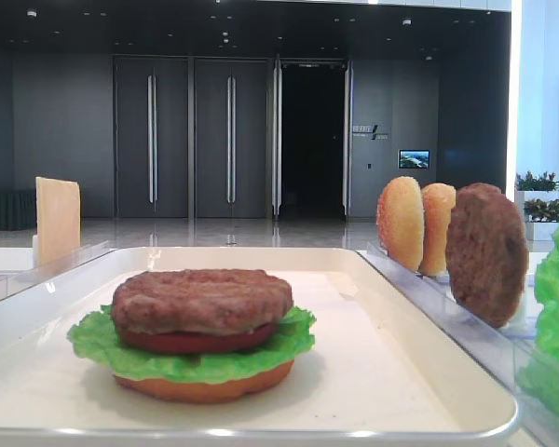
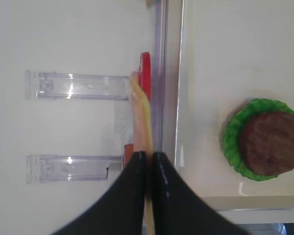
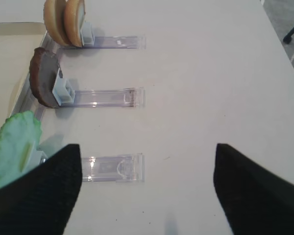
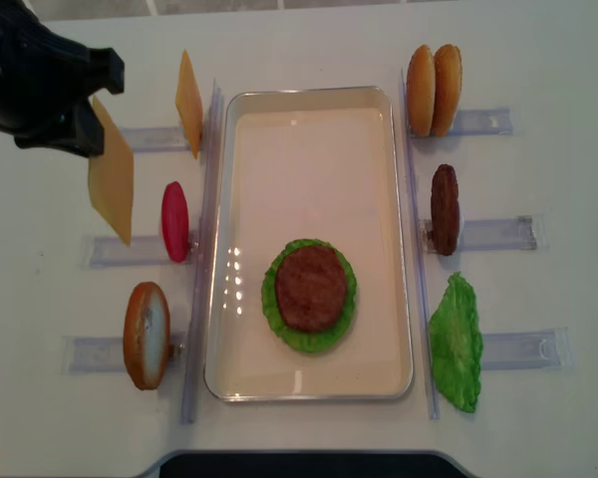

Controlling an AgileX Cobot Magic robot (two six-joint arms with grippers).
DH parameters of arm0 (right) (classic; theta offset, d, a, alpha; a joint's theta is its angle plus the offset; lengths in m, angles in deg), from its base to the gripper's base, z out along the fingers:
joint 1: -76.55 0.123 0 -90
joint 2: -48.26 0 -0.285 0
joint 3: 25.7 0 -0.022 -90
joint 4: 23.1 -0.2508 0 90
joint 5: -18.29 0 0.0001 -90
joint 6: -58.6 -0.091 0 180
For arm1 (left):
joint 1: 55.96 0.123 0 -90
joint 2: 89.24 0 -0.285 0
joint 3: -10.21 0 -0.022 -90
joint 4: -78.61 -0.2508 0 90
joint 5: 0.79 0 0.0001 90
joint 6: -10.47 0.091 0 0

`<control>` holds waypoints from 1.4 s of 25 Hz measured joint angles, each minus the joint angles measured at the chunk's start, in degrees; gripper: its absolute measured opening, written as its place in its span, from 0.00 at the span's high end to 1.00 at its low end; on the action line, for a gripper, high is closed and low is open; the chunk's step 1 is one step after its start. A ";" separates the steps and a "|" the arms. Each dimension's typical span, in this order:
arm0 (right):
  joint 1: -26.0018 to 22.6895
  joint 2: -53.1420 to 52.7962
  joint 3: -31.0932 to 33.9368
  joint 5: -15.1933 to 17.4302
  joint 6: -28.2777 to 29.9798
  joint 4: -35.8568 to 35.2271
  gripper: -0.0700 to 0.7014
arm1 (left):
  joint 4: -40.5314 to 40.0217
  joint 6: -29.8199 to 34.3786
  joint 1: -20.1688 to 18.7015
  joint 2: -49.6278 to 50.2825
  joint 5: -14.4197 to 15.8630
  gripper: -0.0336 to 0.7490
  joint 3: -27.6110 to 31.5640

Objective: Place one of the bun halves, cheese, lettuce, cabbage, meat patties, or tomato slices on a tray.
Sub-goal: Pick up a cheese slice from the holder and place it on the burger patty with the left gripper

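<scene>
Cheese (image 4: 111,185), a thin pale-yellow square, hangs on edge over the left racks, pinched by the left tool (image 2: 148,164) with its fingers pressed together on it; not yet over the tray (image 4: 309,383). Tray centre holds a stack (image 4: 310,295): flat bun base, ruffled lettuce, red slice, bumpy brown patty. Judged partway; cheese placement pending. Right tool (image 3: 147,169) spread, empty, above the worktop (image 3: 210,73).

Dark panelled wall (image 1: 65,130) with tall double doors (image 1: 191,138); glossy pale floor (image 1: 214,231); bright window strip (image 1: 514,93)
</scene>
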 joint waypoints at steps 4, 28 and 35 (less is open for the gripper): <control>0.00 0.00 0.00 0.00 0.00 0.00 0.19 | 0.02 0.00 0.00 -0.79 0.00 0.94 1.65; 0.00 0.00 0.00 0.00 0.00 0.00 0.19 | 52.76 35.81 0.00 -0.79 -18.86 0.94 22.42; 0.00 0.00 0.00 0.00 0.00 0.00 0.19 | 70.42 49.76 -0.13 2.22 -21.28 0.94 27.94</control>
